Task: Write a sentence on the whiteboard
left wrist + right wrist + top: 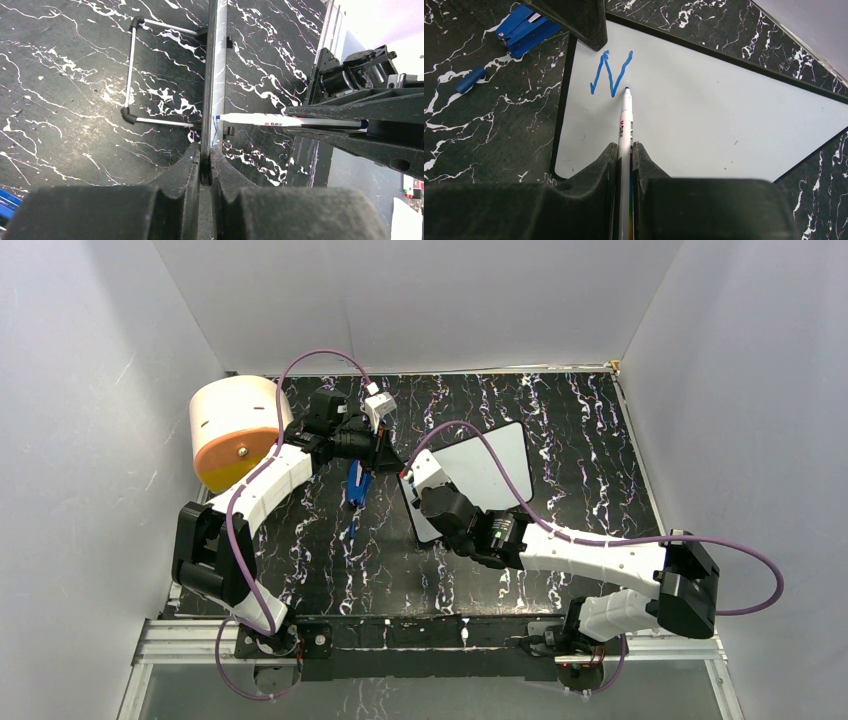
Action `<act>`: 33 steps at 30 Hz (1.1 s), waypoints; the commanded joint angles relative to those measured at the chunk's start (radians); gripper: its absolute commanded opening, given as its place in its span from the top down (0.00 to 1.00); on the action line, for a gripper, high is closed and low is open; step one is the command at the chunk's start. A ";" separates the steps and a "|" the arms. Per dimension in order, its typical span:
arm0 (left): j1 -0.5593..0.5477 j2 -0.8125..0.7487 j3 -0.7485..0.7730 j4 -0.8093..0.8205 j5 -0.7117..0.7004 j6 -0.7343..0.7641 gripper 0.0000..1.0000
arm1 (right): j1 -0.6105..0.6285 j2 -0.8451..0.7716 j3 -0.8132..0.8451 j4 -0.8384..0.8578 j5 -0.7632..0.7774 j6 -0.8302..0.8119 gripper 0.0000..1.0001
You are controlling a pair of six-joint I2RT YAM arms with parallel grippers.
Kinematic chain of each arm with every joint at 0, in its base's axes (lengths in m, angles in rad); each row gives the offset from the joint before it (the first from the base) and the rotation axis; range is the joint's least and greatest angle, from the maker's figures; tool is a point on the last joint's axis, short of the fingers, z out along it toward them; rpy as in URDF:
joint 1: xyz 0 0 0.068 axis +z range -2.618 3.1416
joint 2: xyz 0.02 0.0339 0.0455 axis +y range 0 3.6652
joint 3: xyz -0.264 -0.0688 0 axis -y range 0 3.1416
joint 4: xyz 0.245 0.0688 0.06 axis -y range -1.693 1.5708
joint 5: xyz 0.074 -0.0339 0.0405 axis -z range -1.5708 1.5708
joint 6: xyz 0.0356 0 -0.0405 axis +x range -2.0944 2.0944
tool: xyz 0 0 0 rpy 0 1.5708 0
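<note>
The whiteboard [490,465] stands tilted at mid-table, white with a thin black frame. My left gripper [388,455] is shut on its left edge; in the left wrist view [206,162] the board [214,65] shows edge-on between the fingers. My right gripper [422,483] is shut on a white marker [625,120], whose blue tip touches the board [714,105] just right of a blue letter "N" [610,72], the only part of the sentence showing. The marker [280,120] also shows in the left wrist view, meeting the board's face.
A blue stapler-like object [358,483] [526,27] and a blue marker cap [470,80] lie left of the board. A large cream and orange cylinder [235,430] stands at the far left. A wire stand [131,75] sticks out behind the board.
</note>
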 commanded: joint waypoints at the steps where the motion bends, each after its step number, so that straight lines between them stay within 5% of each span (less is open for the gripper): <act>1: -0.004 -0.019 -0.010 -0.017 -0.009 0.034 1.00 | -0.012 0.006 0.016 0.047 0.003 0.002 1.00; 33: -0.004 -0.019 -0.010 -0.018 -0.004 0.036 1.00 | -0.035 -0.012 0.020 0.040 0.069 -0.006 1.00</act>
